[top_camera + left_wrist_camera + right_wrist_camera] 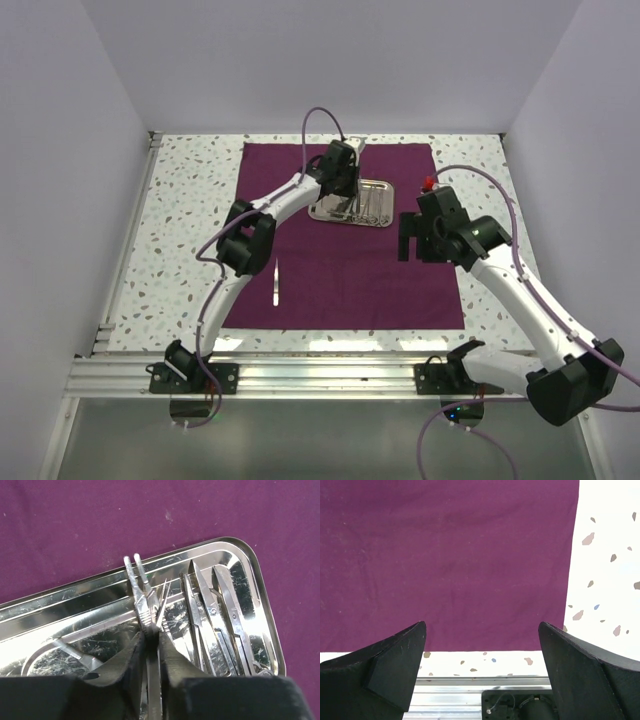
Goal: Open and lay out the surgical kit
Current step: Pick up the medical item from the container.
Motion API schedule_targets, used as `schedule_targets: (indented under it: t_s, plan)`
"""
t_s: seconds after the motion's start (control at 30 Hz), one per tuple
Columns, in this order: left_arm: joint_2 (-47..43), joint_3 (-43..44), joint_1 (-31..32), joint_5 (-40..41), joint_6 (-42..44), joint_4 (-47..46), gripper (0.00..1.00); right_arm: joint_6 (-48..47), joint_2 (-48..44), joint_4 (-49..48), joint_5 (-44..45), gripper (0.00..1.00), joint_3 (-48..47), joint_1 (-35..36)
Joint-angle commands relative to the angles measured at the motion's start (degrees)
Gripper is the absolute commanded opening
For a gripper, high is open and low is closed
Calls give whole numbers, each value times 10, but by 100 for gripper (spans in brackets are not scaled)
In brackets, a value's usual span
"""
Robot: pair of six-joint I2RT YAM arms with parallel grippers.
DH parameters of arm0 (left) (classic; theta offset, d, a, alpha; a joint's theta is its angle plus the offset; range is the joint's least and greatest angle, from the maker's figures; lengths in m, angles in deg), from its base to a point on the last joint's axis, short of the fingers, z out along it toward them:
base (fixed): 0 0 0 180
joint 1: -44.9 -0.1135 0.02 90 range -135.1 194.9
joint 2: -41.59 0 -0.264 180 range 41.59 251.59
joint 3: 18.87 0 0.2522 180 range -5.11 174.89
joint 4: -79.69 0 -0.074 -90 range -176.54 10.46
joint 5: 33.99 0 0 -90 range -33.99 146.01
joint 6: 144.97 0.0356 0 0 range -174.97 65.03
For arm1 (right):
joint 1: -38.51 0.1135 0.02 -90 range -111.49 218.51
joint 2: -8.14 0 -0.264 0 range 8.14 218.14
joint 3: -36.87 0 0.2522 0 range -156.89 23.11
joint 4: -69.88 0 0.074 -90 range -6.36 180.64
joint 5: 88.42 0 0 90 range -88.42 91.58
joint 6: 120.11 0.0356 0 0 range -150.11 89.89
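The dark purple cloth wrap (pixel 350 270) lies open and flat on the speckled table (pixel 185 220), filling most of its middle. The small steel tray (pixel 386 189) sits on the far half of the cloth, near its centre, shiny and scratched, with a raised rim. In the left wrist view, several thin silver hinged instruments (pixel 220 620) lie side by side lengthwise in the right part of the tray; at least one shows a pivot screw like scissors. One more thin silver instrument (pixel 275 281) lies alone on the near left of the cloth, too small to name.

The left arm stretches far and to the right, its wrist tipped down over the tray. The left gripper (pixel 152 645) has its fingers (pixel 127 665) pressed together on the ridged grip of a scalpel handle, whose narrow blunt end points away towards the tray's far rim. A slim pointed piece lies just beside it; whether it is gripped too I cannot tell.

The right arm is bent above the right part of the cloth, apart from the tray. The right gripper (pixel 482 625) hangs with its fingers (pixel 400 660) spread wide, nothing between them, over the middle of the cloth's right side.
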Motion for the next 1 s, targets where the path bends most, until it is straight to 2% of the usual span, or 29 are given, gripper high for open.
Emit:
schedule_targets:
  t_s: [0.0, 0.1, 0.3, 0.5, 0.7, 0.77, 0.87, 0.9, 0.93, 0.97]
  plan:
    - [14, 4, -1, 7, 33, 5, 16, -13, 8, -21, 10, 98, -24, 1]
    - [14, -3, -1, 19, 44, 18, 0, -12, 12, -28, 8, 98, -18, 1]
    - [-19, -3, -2, 65, 66, 36, 0, -12, 13, -37, 6, 98, -17, 0]
    - [-89, -2, -1, 170, 130, 55, 0, -9, 11, -45, -5, 98, -13, 1]
    - [-153, -80, 13, 290, 208, 39, 0, -5, 9, -64, -25, 98, 1, 0]
    - [-160, -99, 21, 322, 239, 36, 24, -4, 10, -68, -29, 98, 3, 1]
    - [-166, -133, 33, 344, 251, 29, 70, -1, 9, -73, -36, 98, 4, 1]
    - [-169, -150, 37, 352, 254, 25, 76, 0, 9, -74, -36, 98, 4, 1]
    - [-169, -157, 41, 371, 258, 21, 87, 0, 8, -73, -39, 98, 5, 0]
    - [-166, -161, 49, 382, 263, 14, 90, 1, 4, -74, -41, 98, 6, 1]
